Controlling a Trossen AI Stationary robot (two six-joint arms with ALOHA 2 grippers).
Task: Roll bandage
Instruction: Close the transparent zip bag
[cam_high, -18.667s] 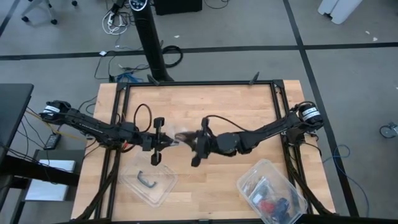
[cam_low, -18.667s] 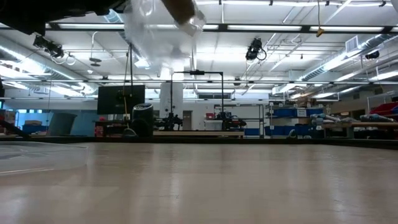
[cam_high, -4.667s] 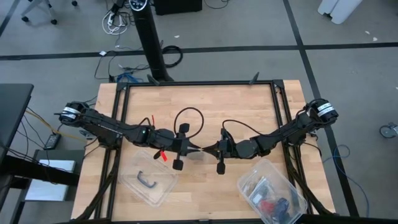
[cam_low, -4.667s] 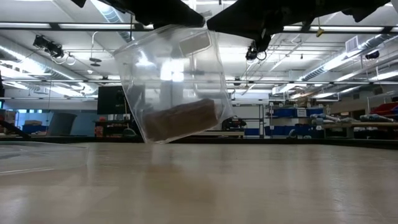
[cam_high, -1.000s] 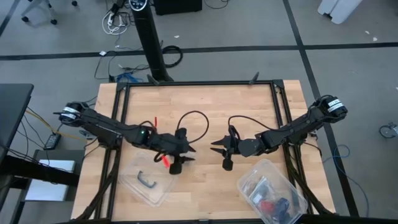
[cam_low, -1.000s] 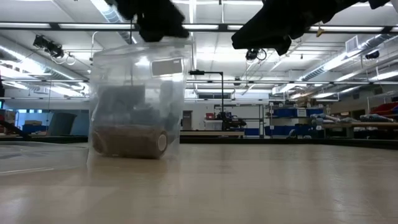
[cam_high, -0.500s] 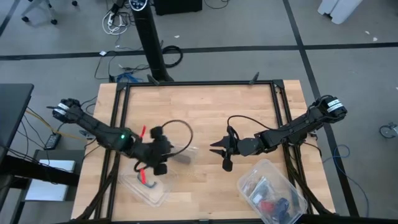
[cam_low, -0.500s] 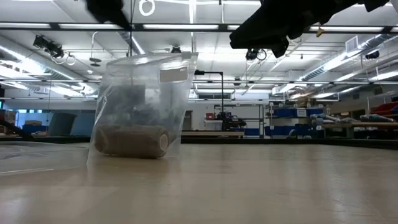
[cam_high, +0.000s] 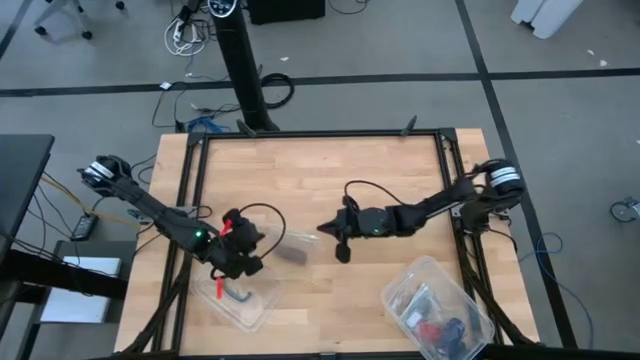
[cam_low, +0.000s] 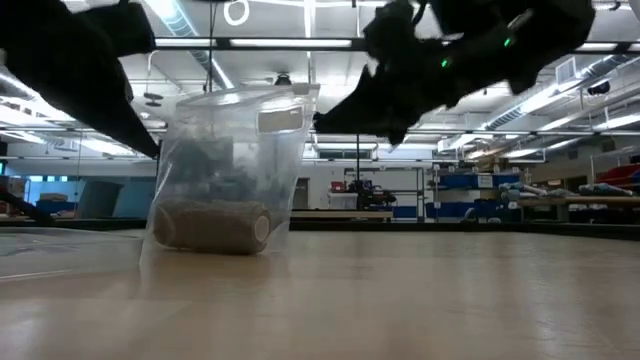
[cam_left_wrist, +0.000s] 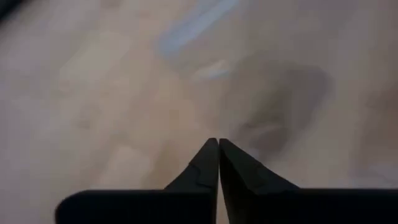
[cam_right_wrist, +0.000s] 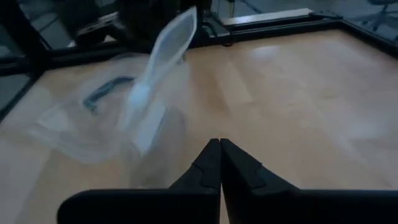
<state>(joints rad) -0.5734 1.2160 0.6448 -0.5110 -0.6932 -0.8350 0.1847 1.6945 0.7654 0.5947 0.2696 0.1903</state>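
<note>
A wooden tabletop (cam_high: 320, 180) is seen from above, with two dark robot arms reaching in from 9 o'clock and 3 o'clock. Near the middle, a little toward 7 o'clock, a clear plastic bag (cam_low: 228, 170) is stood upright on the wood. Inside it, at the bottom, the bandage (cam_low: 210, 226) is seen as a brown roll laid on its side. The bag is not held by either arm; it appears to be propped up by its own stiffness and weighted by the roll.

The left gripper (cam_left_wrist: 218, 144) is placed just beside the bag at its 8 o'clock side, and its jaws are pressed together on nothing. The right gripper (cam_right_wrist: 219, 144) is placed at the bag's 3 o'clock side, near it but apart, pointed toward it; its jaws are likewise pressed together with nothing between them. With both sets of jaws empty and the roll bagged, the rolling is judged to be finished.

A clear plastic tub and a flat clear plastic lid are kept off to the edges, presumably to leave the middle free for work. The lid (cam_high: 250, 308), with a blue-grey handle on it, is set at 7 o'clock. The tub (cam_high: 400, 285), filled with assorted small items, is set at 5 o'clock.
</note>
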